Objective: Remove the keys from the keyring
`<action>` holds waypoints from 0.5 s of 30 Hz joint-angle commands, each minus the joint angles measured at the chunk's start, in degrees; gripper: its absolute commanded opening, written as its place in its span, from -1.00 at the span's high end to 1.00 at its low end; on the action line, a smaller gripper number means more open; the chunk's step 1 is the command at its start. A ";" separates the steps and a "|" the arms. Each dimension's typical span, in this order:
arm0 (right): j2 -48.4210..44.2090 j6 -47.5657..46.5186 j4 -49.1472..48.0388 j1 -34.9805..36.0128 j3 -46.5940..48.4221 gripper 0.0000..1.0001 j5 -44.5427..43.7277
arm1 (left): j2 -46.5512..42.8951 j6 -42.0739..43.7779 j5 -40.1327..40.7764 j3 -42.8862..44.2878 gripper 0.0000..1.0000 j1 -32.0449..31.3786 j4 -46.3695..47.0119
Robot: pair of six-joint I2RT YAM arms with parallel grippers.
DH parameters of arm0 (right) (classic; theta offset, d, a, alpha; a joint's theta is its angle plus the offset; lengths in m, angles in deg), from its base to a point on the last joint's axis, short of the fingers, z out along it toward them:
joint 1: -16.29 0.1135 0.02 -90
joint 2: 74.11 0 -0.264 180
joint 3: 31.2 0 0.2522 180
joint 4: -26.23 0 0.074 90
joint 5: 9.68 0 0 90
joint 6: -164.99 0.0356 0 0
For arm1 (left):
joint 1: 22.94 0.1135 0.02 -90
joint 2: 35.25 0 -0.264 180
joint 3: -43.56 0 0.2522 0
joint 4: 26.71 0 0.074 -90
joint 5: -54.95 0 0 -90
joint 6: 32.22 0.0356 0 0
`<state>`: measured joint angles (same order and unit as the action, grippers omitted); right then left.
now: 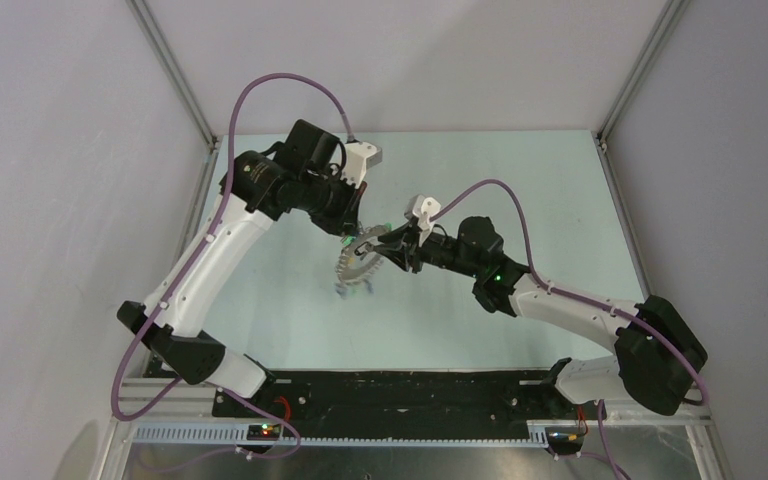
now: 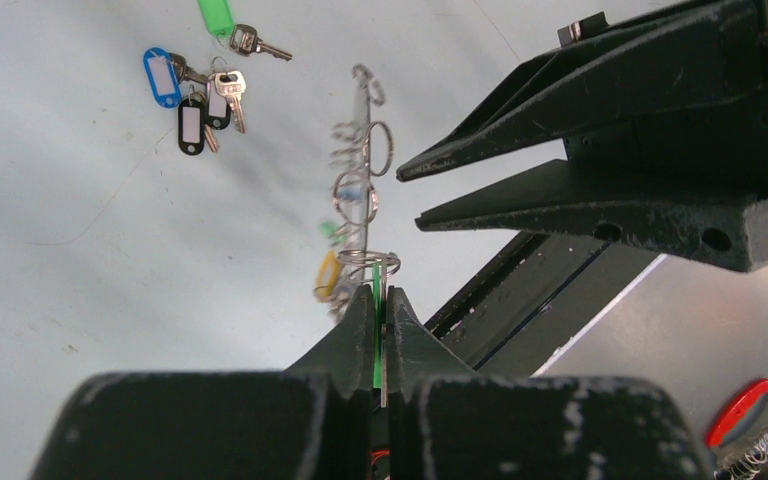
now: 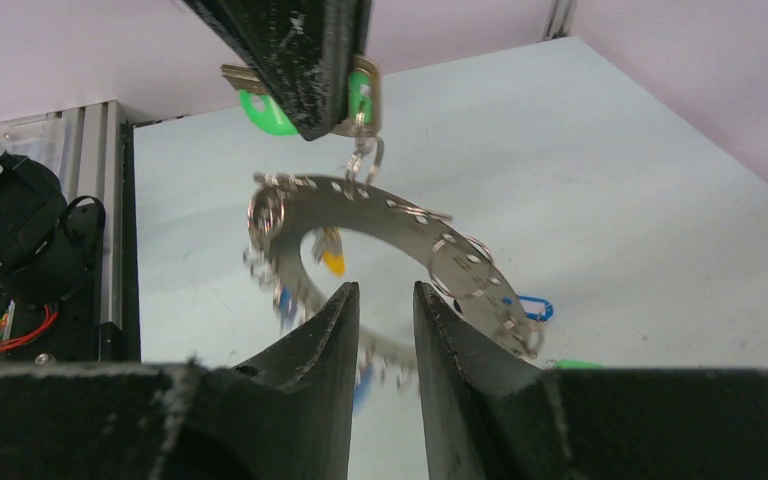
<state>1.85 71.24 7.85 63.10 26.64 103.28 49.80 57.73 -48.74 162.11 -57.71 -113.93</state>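
Observation:
My left gripper [image 1: 352,232] [image 2: 381,292] is shut on a silver key with a green tag [image 3: 260,110] [image 2: 376,330], held above the table. The keyring [image 3: 390,215] [image 1: 358,262], a flat grey metal ring with holes, hangs tilted from that key by a small split ring. Several keys with blue and yellow tags dangle from it, blurred. My right gripper [image 1: 392,245] [image 3: 384,295] is open and empty. Its fingertips sit just short of the ring's near arc, which shows beyond the gap between them.
Loose keys lie on the pale table: a green-tagged one [image 2: 215,15], a blue-tagged one [image 2: 160,75] and a black-tagged one [image 2: 190,125]. A blue tag [image 3: 535,308] also lies past the ring. Grey walls enclose the table on three sides.

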 commanded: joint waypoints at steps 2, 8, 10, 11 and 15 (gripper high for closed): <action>-1.54 -3.91 -3.88 2.63 2.55 0.37 0.22 | -2.18 -1.15 -0.95 2.70 1.00 -0.39 1.51; -2.32 -5.70 -6.09 4.04 2.33 0.35 -1.96 | -2.49 -1.43 -1.56 2.69 0.99 -0.48 1.51; -1.96 -5.31 -7.38 4.15 2.33 0.35 -2.92 | -2.62 -1.50 -1.67 2.65 0.99 -0.48 1.47; -1.87 -5.04 -7.88 4.23 2.33 0.35 -3.76 | -2.66 -1.61 -1.72 2.51 1.00 -0.52 1.49; -0.86 -3.86 -11.16 4.18 2.33 0.34 -6.01 | -2.93 -1.86 -1.90 2.49 0.99 -0.75 1.47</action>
<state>1.20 67.22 3.18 67.08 26.64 100.55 49.80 57.55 -48.98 162.11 -57.93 -113.93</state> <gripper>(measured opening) 0.328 0.017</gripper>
